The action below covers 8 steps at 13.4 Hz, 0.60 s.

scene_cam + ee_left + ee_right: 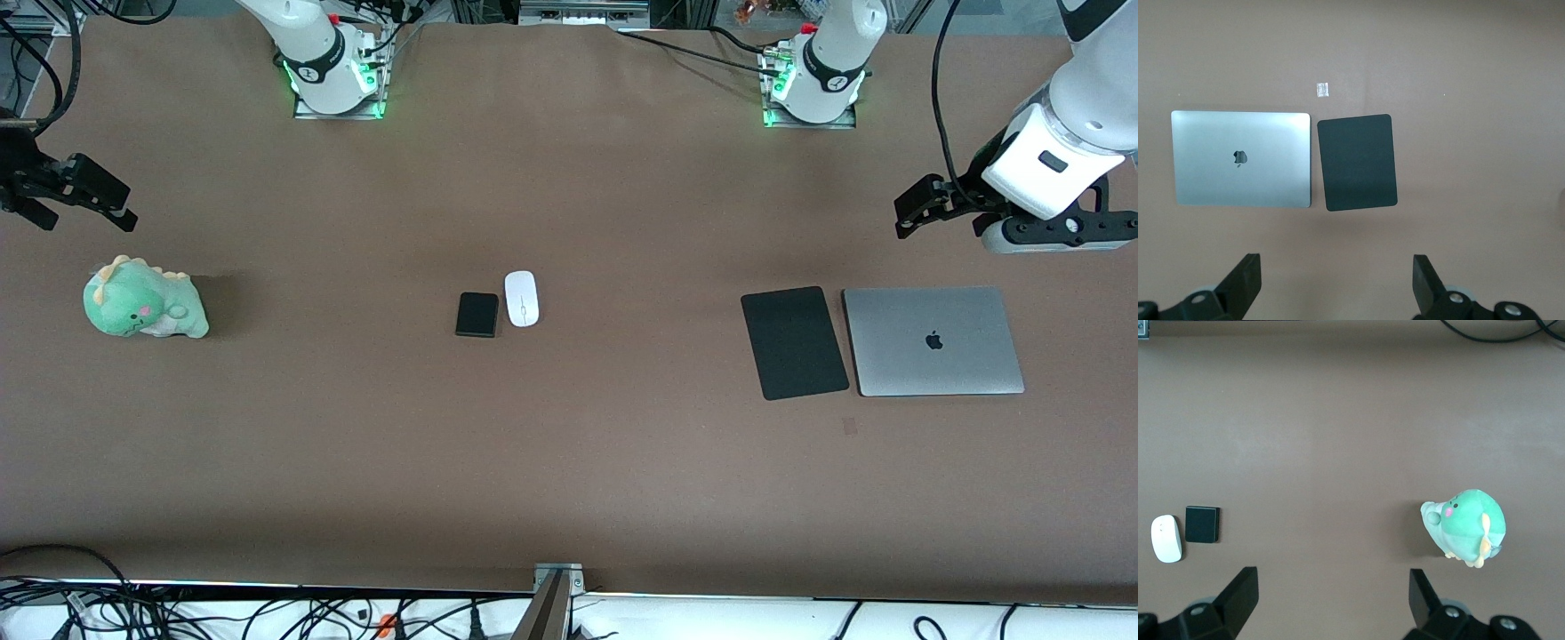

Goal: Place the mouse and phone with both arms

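The white mouse (521,298) lies mid-table, and the black phone (477,314) lies right beside it, toward the right arm's end. Both also show in the right wrist view, the mouse (1166,538) and the phone (1202,524). My right gripper (87,220) is open and empty, up over the table's edge above the plush; its fingers (1238,593) stand wide apart. My left gripper (938,218) is open and empty, up over the table beside the laptop; its fingers (1245,280) stand wide apart.
A green dinosaur plush (142,298) sits at the right arm's end. A flat black mat (794,342) and a closed silver laptop (932,340) lie side by side at the left arm's end. A small pale patch (1323,89) marks the table near them.
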{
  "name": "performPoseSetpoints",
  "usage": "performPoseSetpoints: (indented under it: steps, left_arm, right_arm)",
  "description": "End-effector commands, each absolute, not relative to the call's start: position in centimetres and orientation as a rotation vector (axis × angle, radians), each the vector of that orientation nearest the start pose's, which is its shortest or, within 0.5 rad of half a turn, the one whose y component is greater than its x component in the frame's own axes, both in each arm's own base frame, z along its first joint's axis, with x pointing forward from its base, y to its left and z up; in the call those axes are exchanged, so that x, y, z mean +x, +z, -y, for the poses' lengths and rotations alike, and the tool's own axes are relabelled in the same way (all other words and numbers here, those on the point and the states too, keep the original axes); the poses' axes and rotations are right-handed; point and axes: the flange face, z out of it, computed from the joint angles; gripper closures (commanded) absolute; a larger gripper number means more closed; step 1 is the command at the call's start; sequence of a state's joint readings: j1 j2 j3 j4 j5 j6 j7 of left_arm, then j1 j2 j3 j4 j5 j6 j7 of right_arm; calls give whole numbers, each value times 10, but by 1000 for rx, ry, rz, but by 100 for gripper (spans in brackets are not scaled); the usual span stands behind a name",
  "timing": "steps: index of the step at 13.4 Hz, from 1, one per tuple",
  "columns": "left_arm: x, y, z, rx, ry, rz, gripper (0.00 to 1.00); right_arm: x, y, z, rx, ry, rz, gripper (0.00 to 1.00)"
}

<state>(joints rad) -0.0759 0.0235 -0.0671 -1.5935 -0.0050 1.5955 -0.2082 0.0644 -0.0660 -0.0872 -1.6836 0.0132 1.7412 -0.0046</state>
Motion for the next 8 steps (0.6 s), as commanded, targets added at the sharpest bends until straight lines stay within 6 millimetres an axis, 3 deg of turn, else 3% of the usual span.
performPoseSetpoints:
  steps: [1, 8]
  left_arm:
    - [561, 607, 78, -3155, 38, 73, 0]
    - [563, 607, 78, -3156, 41, 76, 0]
  right_arm:
    - [546, 624, 12, -3130, -178, -44, 0]
    - [545, 622, 9, -3130, -156, -34, 0]
